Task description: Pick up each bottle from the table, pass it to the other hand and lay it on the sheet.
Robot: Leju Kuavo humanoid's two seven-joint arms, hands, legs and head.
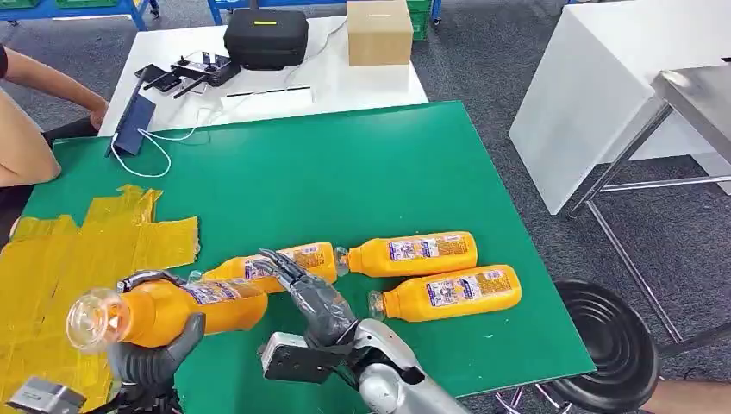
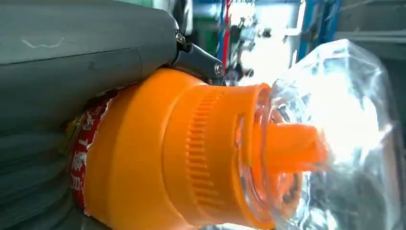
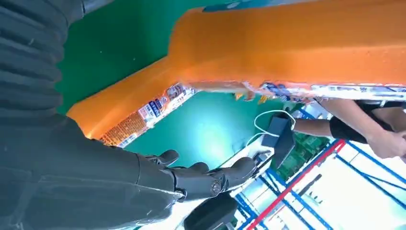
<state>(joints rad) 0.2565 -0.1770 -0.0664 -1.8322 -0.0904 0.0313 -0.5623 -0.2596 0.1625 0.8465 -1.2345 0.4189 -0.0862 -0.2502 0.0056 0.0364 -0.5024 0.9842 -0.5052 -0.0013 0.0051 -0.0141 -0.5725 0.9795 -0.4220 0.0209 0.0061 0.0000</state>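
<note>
Green table top (image 1: 345,164) fills most of the head view, w/ a white table (image 1: 362,82) butted against its far edge and grey carpet around both. Yellow sheet (image 1: 60,259), patched together w/ tape, lies on the green top's left part. Robot's left hand (image 1: 155,349) grasps an orange bottle (image 1: 172,310) round its body, held tilted, cap end up, above the table's near-left corner, just beside the sheet's near edge; clear cap (image 1: 86,321) points left, out over the sheet. Left wrist view shows that bottle's neck (image 2: 210,153) close up, orange spout inside the clear cap (image 2: 344,129). Right hand (image 1: 302,289) sits at the held bottle's base end, fingers apart and stretched out, gripping nothing; whether the fingertips touch the bottle or the one behind it can't be told. Right wrist view shows its dark fingers (image 3: 210,177) extended w/ nothing between them.

Three more orange bottles lie flat on the green top: one (image 1: 289,261) right behind the right hand, a second (image 1: 414,253) end-on to it to the right, a third (image 1: 452,293) nearer the robot, just beside the second.

On the white table: a black case (image 1: 265,36), a cardboard box (image 1: 379,31), a black controller w/ antennas (image 1: 194,71), white cable (image 1: 159,138). A person's arm (image 1: 47,82) comes in at far left. Black round stool (image 1: 608,345) stands off the table's near-right corner.
</note>
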